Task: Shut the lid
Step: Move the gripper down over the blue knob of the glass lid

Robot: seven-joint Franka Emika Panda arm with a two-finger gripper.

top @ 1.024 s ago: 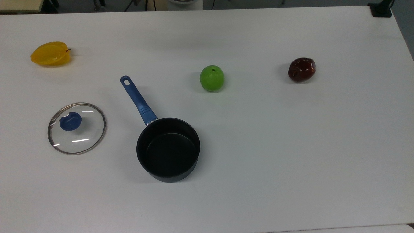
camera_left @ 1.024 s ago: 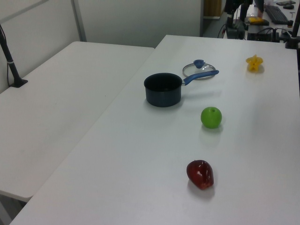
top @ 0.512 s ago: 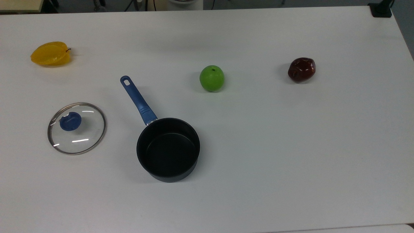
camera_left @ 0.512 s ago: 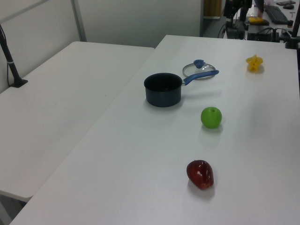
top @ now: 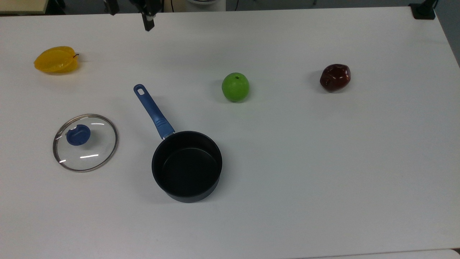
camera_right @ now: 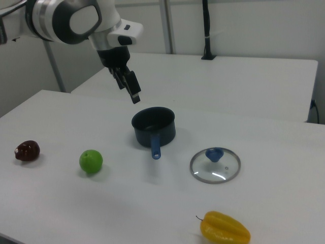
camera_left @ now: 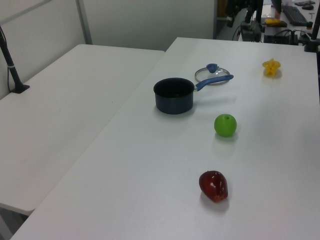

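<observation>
The gripper (top: 148, 22) is cut off at the top view's upper edge; its finger spread is unreadable. The round glass lid (top: 85, 142), metal-rimmed with a blue knob (top: 78, 135), lies flat at left-centre, apart from the open black saucepan (top: 187, 165).

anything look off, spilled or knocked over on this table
Nothing stands out. The round clear glass lid with the blue knob lies flat on the white table, apart from the upright, empty black saucepan with the blue handle. No spills or damage show.
</observation>
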